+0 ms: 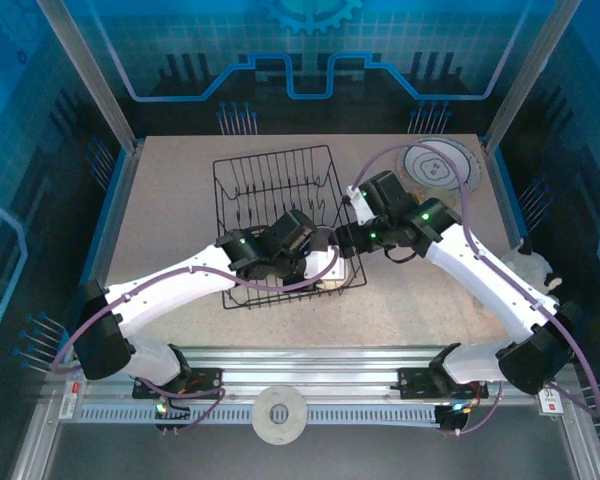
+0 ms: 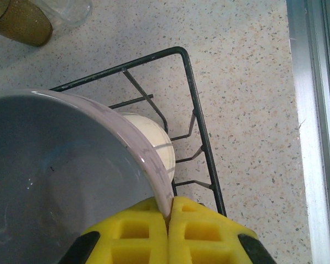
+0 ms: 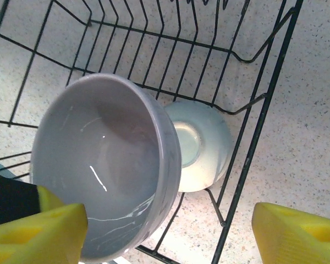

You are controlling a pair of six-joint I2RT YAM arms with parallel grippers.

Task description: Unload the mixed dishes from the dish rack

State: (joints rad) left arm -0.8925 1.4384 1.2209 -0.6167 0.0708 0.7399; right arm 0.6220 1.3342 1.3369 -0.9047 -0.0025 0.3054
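One bowl rests in the dish rack [image 3: 257, 137], another is held above it: left gripper [image 2: 169, 220] pinches the glossy grey bowl [image 3: 99, 165] by its rim, cream bowl [image 3: 201, 143] behind it, right gripper [image 3: 168, 234] agape.

Above rack [image 1: 275, 190], large bowl [image 3: 104, 165] held over small bowl [image 3: 201, 146].

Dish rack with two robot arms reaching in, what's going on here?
The two arms are emptying the black wire dish rack. The left arm's jaws are pinched shut on the rim of a grey bowl held above it, over a small cream bowl. The right arm's jaws stand open close to that grey bowl. One plate sits out on the table.
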